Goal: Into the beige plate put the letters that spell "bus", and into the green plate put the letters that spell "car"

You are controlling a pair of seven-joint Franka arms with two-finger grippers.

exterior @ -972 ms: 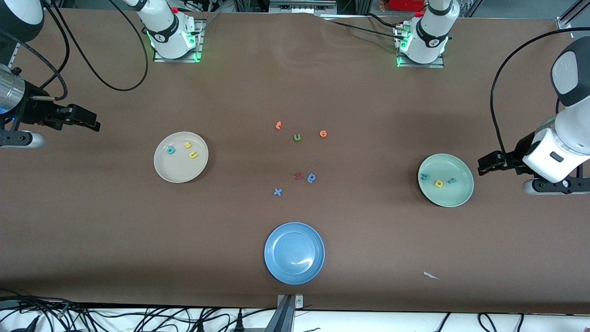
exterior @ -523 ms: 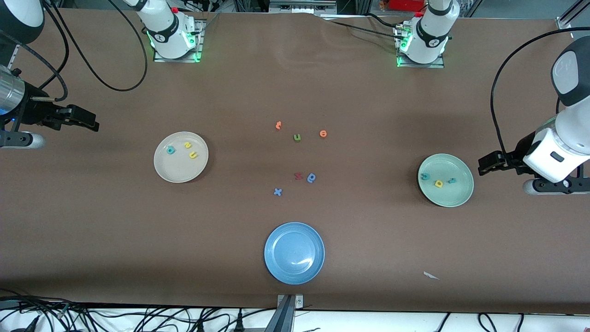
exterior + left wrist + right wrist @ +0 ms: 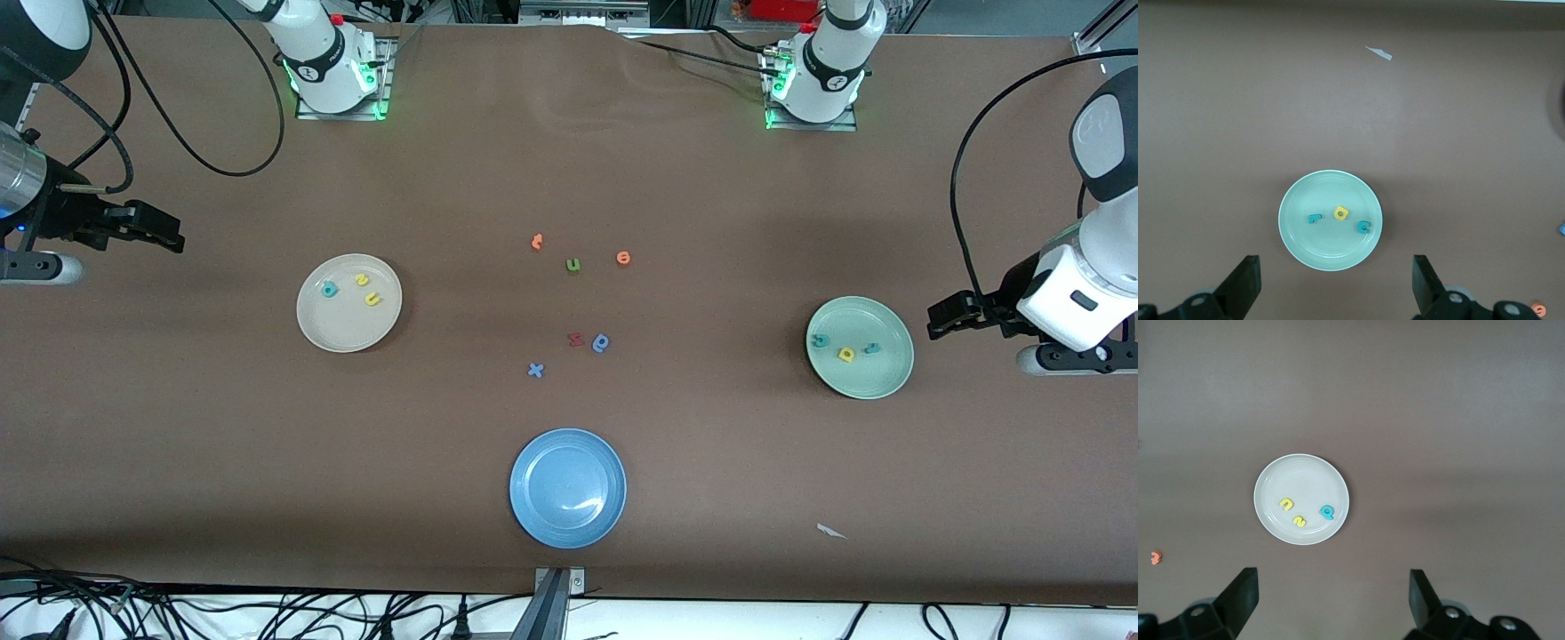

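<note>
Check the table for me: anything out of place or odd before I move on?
Only a small white scrap lying on the table, nearer the front camera than the green plate, looks stray. The blue plate holds nothing; spare letters lie loose mid-table.

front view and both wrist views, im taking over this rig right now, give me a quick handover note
Left hand: open, empty, up at its end of the table beside the green plate.
Right hand: open, empty, at its end, clear of the beige plate.
Beige plate holds teal b, yellow u, yellow s.
Green plate holds teal c, yellow a, teal r.
Done: both words placed.
Left: nothing, judging by the plates.
</note>
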